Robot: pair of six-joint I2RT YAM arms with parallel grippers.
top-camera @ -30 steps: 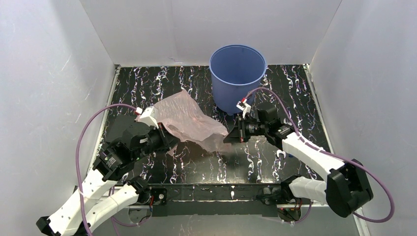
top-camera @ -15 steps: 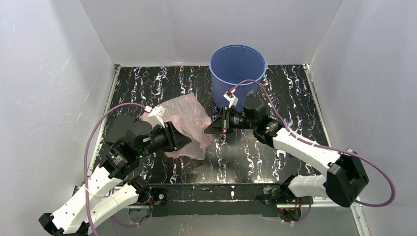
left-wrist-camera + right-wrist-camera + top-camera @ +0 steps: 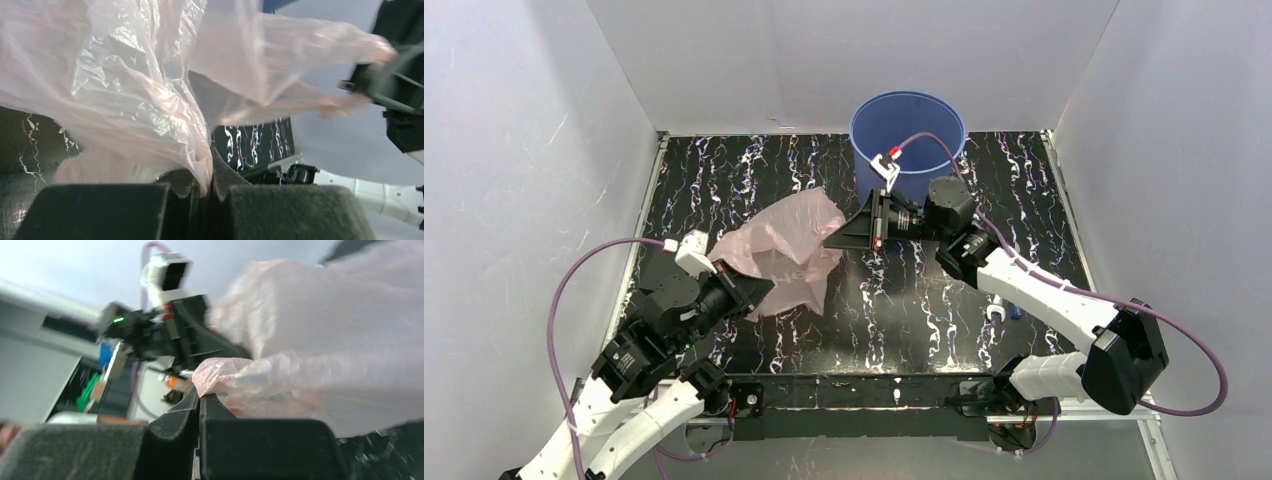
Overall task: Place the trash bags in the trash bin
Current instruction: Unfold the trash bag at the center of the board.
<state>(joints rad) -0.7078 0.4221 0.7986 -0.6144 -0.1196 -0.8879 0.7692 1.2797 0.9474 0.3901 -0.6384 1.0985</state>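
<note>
Looking down from the top camera, a pale-pink plastic trash bag [image 3: 784, 250] stretches between both arms over the black marbled table [image 3: 904, 300]. The left gripper [image 3: 759, 290] is pinched on its near edge and the right gripper [image 3: 834, 240] on its far edge, near the blue bucket [image 3: 864, 185] at the back. The left wrist view shows crinkled film rising from the clamped fingers [image 3: 235, 190], and the right wrist view shows a twisted fold of the bag nipped between closed fingers [image 3: 175, 415].
</note>
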